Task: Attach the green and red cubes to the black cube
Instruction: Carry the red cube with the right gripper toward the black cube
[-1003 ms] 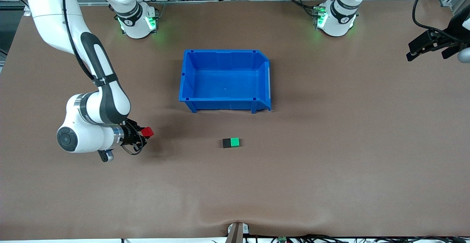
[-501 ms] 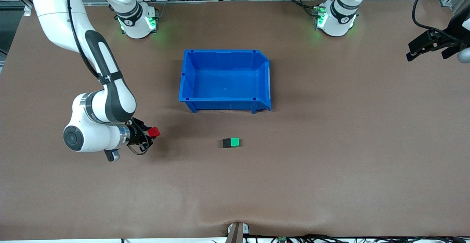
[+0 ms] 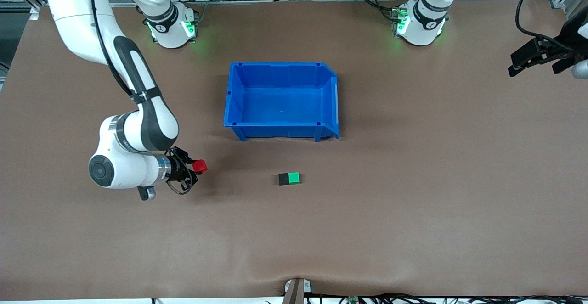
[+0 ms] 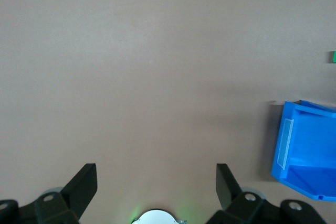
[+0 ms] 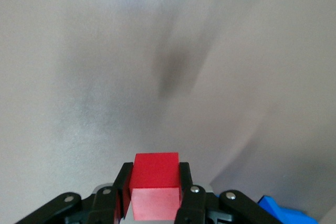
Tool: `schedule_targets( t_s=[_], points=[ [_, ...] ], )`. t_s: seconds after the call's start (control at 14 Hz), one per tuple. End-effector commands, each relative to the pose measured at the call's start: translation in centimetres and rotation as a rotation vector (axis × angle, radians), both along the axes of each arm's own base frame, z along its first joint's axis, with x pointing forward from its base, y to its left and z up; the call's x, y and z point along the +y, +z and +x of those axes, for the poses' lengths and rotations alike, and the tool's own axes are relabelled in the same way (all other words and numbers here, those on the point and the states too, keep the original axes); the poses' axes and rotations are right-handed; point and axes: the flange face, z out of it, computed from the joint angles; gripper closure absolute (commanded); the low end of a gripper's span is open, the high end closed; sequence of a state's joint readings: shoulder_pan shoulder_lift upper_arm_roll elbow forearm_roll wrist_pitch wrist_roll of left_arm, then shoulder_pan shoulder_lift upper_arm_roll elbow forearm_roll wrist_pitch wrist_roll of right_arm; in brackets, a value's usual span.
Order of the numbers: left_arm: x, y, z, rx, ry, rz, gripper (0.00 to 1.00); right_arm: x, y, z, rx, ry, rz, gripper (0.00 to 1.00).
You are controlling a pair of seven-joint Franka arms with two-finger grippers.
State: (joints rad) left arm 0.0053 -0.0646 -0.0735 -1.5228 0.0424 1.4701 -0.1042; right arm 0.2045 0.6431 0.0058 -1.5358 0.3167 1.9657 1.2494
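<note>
Squarely between the right gripper's (image 5: 156, 192) jaws — red cube (image 5: 155, 184), clamped.

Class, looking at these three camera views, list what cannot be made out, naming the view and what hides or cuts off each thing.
- Green cube: left wrist view, cut by the picture's edge; black cube absent there.
- Blue bin: right wrist view, only a corner shows.
- Whether the green cube and black cube are truly joined: front view, too small.
- Red cube: sides hidden by the right tool.
- Left tool: front view, arm cut off.

right claw (image 3: 196, 167) gripping red cube (image 3: 200, 166), green cube (image 3: 294, 177) touching black cube (image 3: 284, 179)
</note>
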Motion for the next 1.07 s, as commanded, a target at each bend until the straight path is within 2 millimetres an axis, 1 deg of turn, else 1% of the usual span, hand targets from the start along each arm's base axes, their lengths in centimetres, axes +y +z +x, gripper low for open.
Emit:
schedule_targets(
  t_s=[0.0, 0.43, 0.5, 0.64, 0.79, 1.0],
  points=[
    [0.0, -0.2, 0.0, -0.001, 0.000, 0.008, 0.00, 1.7, -0.3, 0.2, -0.016, -0.044, 0.001, 1.00],
    [-0.2, -0.3, 0.1, 0.001, -0.005, 0.009, 0.00, 4.4, -1.4, 0.0, -0.030, -0.097, -0.017, 1.00],
    [-0.2, -0.3, 0.1, 0.001, -0.003, 0.009, 0.00, 4.8, -1.3, 0.0, -0.039, -0.102, -0.019, 1.00],
    [-0.3, -0.2, 0.0, -0.001, -0.006, 0.009, 0.00, 5.2, -1.7, -0.1, -0.038, -0.114, -0.022, 1.00],
    [-0.3, -0.3, 0.1, 0.001, -0.005, 0.009, 0.00, 6.0, -1.5, -0.1, -0.048, -0.124, -0.023, 1.00],
    [-0.3, -0.3, 0.1, 0.001, -0.006, 0.009, 0.00, 6.4, -1.5, 0.1, -0.056, -0.146, -0.025, 1.00]
  ],
)
